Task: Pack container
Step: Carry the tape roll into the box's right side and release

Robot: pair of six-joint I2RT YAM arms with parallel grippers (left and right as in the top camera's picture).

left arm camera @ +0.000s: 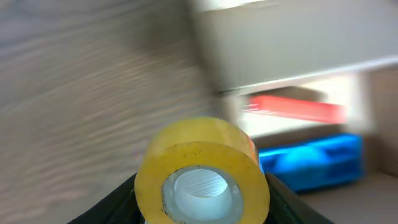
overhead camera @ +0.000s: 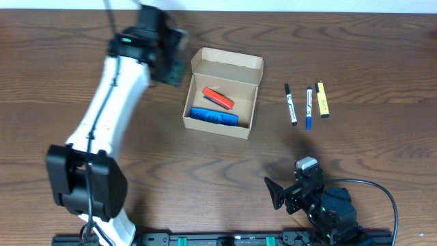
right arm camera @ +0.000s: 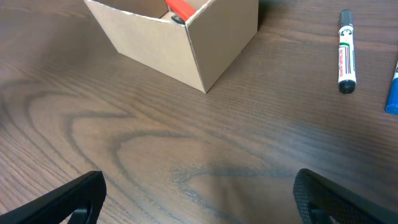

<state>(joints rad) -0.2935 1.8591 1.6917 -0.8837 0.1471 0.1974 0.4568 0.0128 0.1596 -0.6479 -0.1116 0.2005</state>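
Yellow tape roll (left arm camera: 202, 180) filled the left wrist view, glossy and translucent around a pale hollow core. It was pinched by its outer sides between the left jaws, which stood about half apart on it. From overhead those jaws hung at 10 o'clock of the container (overhead camera: 229, 63). This was a plain tan cardboard box at mid-table, its flap lid standing open at 12 o'clock.

Inside lay a red bar (overhead camera: 218, 98), aslant, and a blue block (overhead camera: 214, 116) along the 6 o'clock wall. To do the step well, I judged, the roll should go toward 4 o'clock, clear the thin cardboard rim and come over the bare floor near the flap. It should be let go only when low, since a smooth round roll could tip and wheel out.

At 3 o'clock of the box a black marker (overhead camera: 291, 104), a blue marker (overhead camera: 308, 108) and a yellow highlighter (overhead camera: 322, 100) lay side by side on the dark wood-grain table (overhead camera: 382, 150). At 5 o'clock the right jaws were spread wide and empty, low over the table.
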